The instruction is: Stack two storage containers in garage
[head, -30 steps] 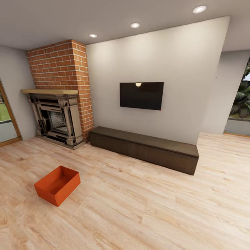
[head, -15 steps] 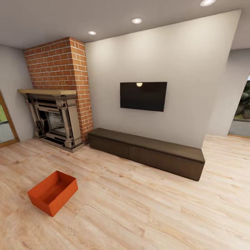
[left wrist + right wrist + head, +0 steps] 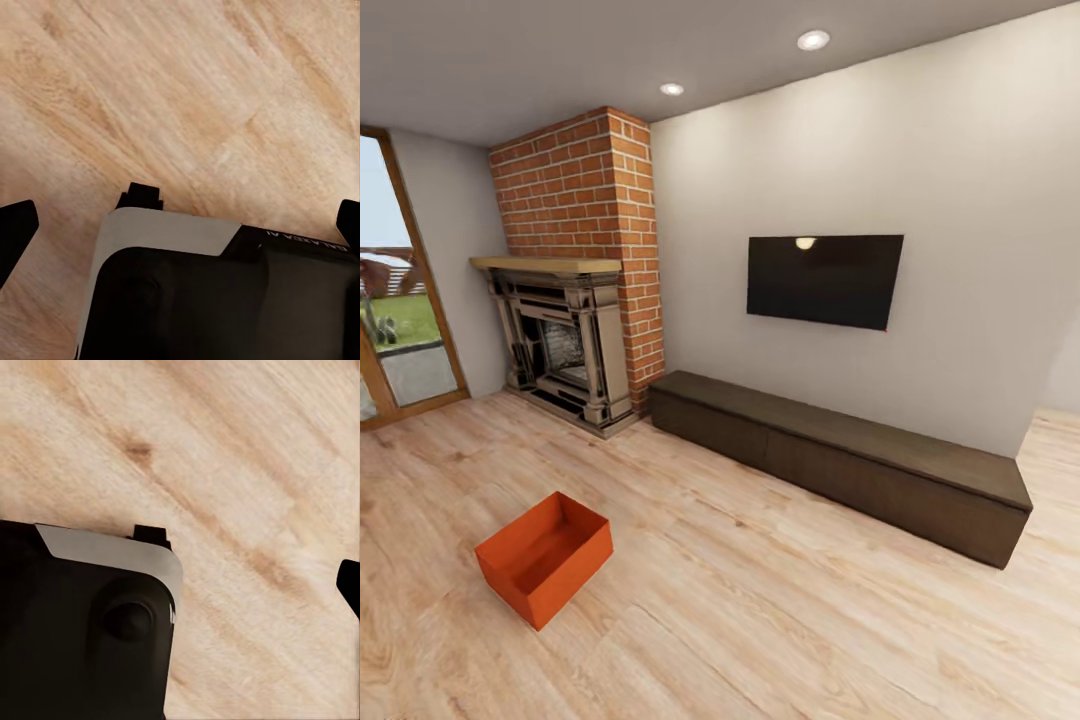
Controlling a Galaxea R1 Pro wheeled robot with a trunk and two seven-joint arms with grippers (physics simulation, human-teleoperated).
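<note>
storage container (image 3: 544,556): one orange-red lidless bin, empty, standing on the light wood-plank floor (image 3: 780,620) of the living room, low and left in the head view, well short of the fireplace. second container: unsighted.

change since a second ago: the whole head view has swung, so the camera moved, not the bin; a glass door (image 3: 400,300) has come in at far left and the bin sits slightly nearer centre. judgement: robot is turning toward the first pickup; carrying not yet begun.

left end effector (image 3: 180,217): dark fingertips (image 3: 16,225) wide apart at the frame edges over bare planks, holding nothing. right end effector: one tip (image 3: 349,581) visible; opening cannot be told. bin well apart from both.

beyond: brick fireplace (image 3: 575,300), low dark cabinet (image 3: 840,460), wall television (image 3: 825,280).
</note>
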